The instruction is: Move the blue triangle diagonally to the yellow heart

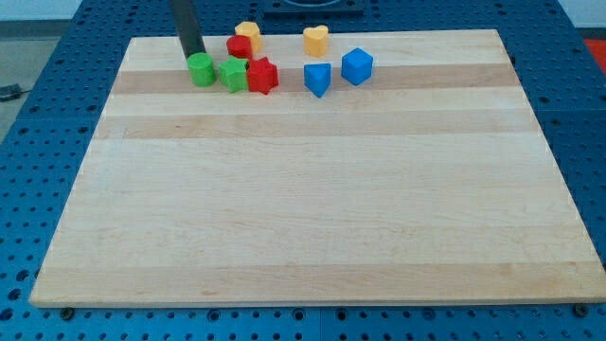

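Note:
The blue triangle [318, 79] lies near the view's top, right of centre. The yellow heart [315, 40] sits just above it, close to the board's top edge. A blue cube [357, 66] is to the triangle's right. My tip [192, 55] is at the view's upper left, touching or just above the green round block [200, 69], well left of the blue triangle.
A green star-like block [233, 73] and a red star-like block [261, 75] sit in a row right of the green round block. A red round block [239, 47] and a yellow block [248, 35] lie above them. The wooden board [303, 208] rests on a blue perforated table.

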Action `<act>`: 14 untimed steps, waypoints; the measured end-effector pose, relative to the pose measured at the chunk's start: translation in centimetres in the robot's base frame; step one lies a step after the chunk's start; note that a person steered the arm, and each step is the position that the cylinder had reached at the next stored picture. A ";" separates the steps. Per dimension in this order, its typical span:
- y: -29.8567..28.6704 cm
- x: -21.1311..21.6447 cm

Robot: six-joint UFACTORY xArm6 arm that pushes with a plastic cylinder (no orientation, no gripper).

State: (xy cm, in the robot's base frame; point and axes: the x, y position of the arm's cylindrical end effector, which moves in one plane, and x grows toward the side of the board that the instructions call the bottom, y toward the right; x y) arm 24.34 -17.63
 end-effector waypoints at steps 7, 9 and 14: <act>16.1 14.9; 26.4 9.3; 15.7 5.3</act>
State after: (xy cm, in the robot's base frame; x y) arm 29.67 -1.95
